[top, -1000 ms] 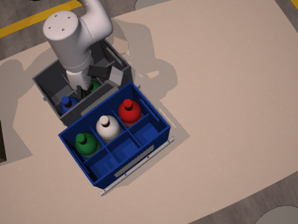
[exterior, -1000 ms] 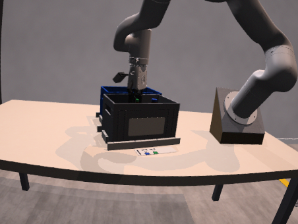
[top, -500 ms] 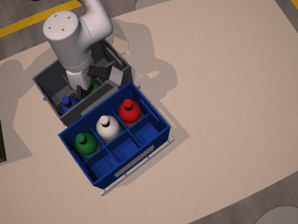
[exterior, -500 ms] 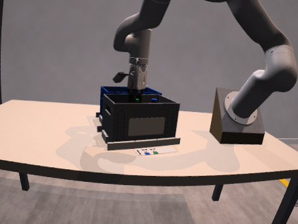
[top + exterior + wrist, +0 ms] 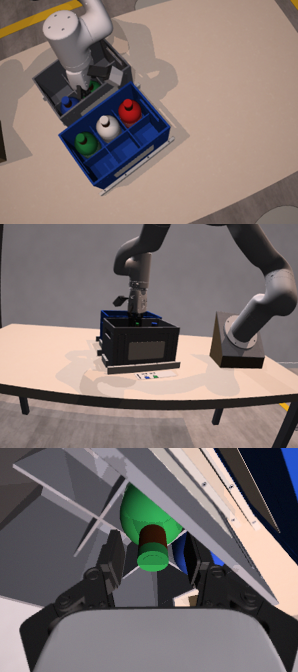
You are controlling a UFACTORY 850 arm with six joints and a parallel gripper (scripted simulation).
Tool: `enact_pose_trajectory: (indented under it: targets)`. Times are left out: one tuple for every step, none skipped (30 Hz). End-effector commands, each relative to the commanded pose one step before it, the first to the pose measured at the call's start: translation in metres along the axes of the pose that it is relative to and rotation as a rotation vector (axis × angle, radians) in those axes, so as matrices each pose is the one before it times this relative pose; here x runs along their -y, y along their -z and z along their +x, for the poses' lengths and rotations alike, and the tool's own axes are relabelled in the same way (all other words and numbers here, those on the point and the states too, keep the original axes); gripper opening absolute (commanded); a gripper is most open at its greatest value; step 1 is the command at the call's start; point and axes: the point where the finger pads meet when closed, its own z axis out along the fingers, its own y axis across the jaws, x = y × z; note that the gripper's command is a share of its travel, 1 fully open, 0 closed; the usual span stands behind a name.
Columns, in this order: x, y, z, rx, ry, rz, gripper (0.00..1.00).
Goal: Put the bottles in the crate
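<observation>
The arm (image 5: 264, 267) points straight down, its pincer (image 5: 155, 560) open and holding nothing.

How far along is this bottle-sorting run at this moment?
Done, by the look of it: a blue bottle and a green bottle stand in the dark crate. In hand: nothing; the gripper is open, its fingers apart on either side of the green cap. Left: withdraw the arm. Green, white and red bottles stand in the blue crate. The pick list is too small to read counts.
</observation>
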Motion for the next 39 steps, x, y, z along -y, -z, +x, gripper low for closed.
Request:
enact_pose_trajectory:
  targets:
    - [0.00031, 0.00989, 0.00091, -0.00227, 0.00083, 0.00023, 0.65]
    - [0.00000, 0.00267, 0.00000, 0.00000, 0.00000, 0.00000, 0.65]
    - [0.00000, 0.00267, 0.00000, 0.00000, 0.00000, 0.00000, 0.65]
    - [0.00000, 0.00267, 0.00000, 0.00000, 0.00000, 0.00000, 0.65]
    - [0.00000, 0.00267, 0.00000, 0.00000, 0.00000, -0.00001, 0.65]
    - [0.00000, 0.00267, 0.00000, 0.00000, 0.00000, -0.00001, 0.65]
    - [0.00000, 0.00267, 0.00000, 0.00000, 0.00000, -0.00001, 0.65]
    - [0.00000, 0.00267, 0.00000, 0.00000, 0.00000, -0.00001, 0.65]
    - [0.00000, 0.00267, 0.00000, 0.00000, 0.00000, -0.00001, 0.65]
    - [0.00000, 0.00267, 0.00000, 0.00000, 0.00000, -0.00001, 0.65]
    - [0.00000, 0.00267, 0.00000, 0.00000, 0.00000, -0.00001, 0.65]
    - [0.00000, 0.00267, 0.00000, 0.00000, 0.00000, -0.00001, 0.65]
    - [0.00000, 0.00000, 0.00000, 0.00000, 0.00000, 0.00000, 0.65]
    - [0.00000, 0.00000, 0.00000, 0.00000, 0.00000, 0.00000, 0.65]
    - [0.00000, 0.00267, 0.00001, 0.00000, 0.00000, -0.00001, 0.65]
    - [0.00000, 0.00267, 0.00000, 0.00000, 0.00000, -0.00001, 0.65]
    - [0.00000, 0.00267, 0.00000, 0.00000, 0.00000, -0.00001, 0.65]
    - [0.00000, 0.00267, 0.00000, 0.00000, 0.00000, -0.00001, 0.65]
    - [0.00000, 0.00267, 0.00000, 0.00000, 0.00000, -0.00001, 0.65]
    - [0.00000, 0.00267, 0.00000, 0.00000, 0.00000, -0.00001, 0.65]
    - [0.00000, 0.00267, 0.00000, 0.00000, 0.00000, -0.00001, 0.65]
    - [0.00000, 0.00267, 0.00000, 0.00000, 0.00000, -0.00001, 0.65]
    - [0.00000, 0.00267, 0.00000, 0.00000, 0.00000, -0.00001, 0.65]
    - [0.00000, 0.00267, 0.00000, 0.00000, 0.00000, -0.00001, 0.65]
    - [0.00000, 0.00267, 0.00000, 0.00000, 0.00000, -0.00001, 0.65]
    - [0.00000, 0.00267, 0.00000, 0.00000, 0.00000, -0.00001, 0.65]
    - [0.00000, 0.00267, 0.00000, 0.00000, 0.00000, -0.00001, 0.65]
    - [0.00000, 0.00267, 0.00000, 0.00000, 0.00000, -0.00001, 0.65]
    - [0.00000, 0.00267, 0.00000, 0.00000, 0.00000, -0.00001, 0.65]
    - [0.00000, 0.00000, 0.00000, 0.00000, 0.00000, 0.00000, 0.65]
    - [0.00000, 0.00000, 0.00000, 0.00000, 0.00000, 0.00000, 0.65]
    - [0.00000, 0.00267, 0.00001, 0.00000, 0.00000, 0.00000, 0.65]
    - [0.00000, 0.00233, 0.00000, 0.00000, 0.00000, 0.00000, 0.65]
    - [0.00000, 0.00000, 0.00000, 0.00000, 0.00000, 0.00000, 0.65]
    - [-0.00002, -0.00008, -0.00004, -0.00003, -0.00001, -0.00002, 0.65]
    - [0.00001, 0.00003, 0.00002, 0.00001, 0.00001, 0.00002, 0.65]
    - [0.00001, 0.00002, 0.00001, 0.00001, 0.00000, 0.00001, 0.65]
    - [0.00000, 0.00001, 0.00001, 0.00001, 0.00000, 0.00000, 0.65]
    - [0.00000, 0.00001, 0.00000, 0.00000, 0.00000, 0.00000, 0.65]
